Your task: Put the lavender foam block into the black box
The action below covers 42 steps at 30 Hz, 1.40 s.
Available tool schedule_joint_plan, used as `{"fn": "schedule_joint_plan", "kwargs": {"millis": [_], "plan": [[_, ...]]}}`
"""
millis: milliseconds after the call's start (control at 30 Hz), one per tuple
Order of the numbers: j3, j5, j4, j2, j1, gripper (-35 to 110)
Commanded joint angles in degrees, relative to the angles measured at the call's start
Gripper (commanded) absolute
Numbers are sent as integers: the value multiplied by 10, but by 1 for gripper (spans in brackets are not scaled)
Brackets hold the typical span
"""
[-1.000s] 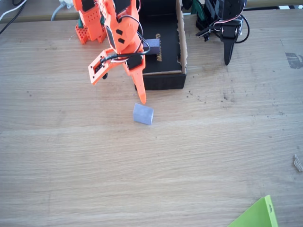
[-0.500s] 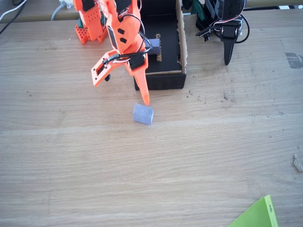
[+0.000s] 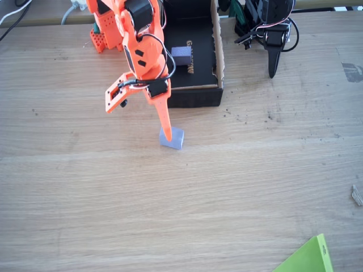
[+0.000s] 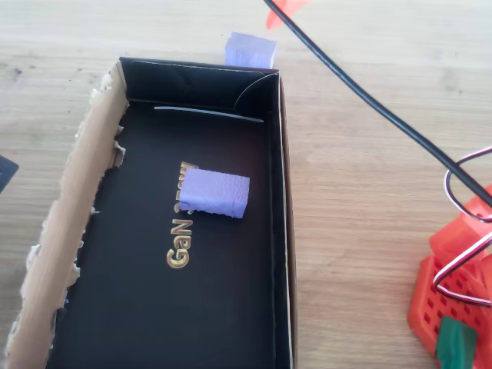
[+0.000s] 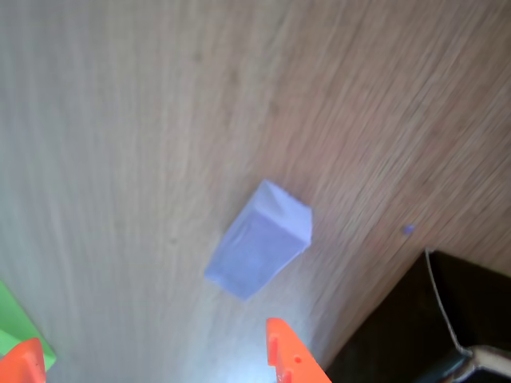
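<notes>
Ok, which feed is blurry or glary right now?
Wrist view: soft and smeared, with a bright glare patch on the table near the claw; the lavender foam block still reads. Fixed and overhead views: sharp, evenly lit, the black box clear.

Orange arm [image 3: 142, 51], black wiring

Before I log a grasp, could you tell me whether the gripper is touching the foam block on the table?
Apart. In the wrist view, bare table separates the gripper fingertips from the block; the jaws stand open.
</notes>
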Motion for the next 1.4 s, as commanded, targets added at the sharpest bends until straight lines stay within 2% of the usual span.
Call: {"fn": "schedule_joint_plan", "kwargs": {"millis": [0, 500, 967, 1367], "plan": [[4, 1, -10, 4, 5, 37], [1, 3, -33, -23, 2, 38], [4, 65, 15, -36, -19, 38], [4, 70, 11, -39, -25, 37]]}}
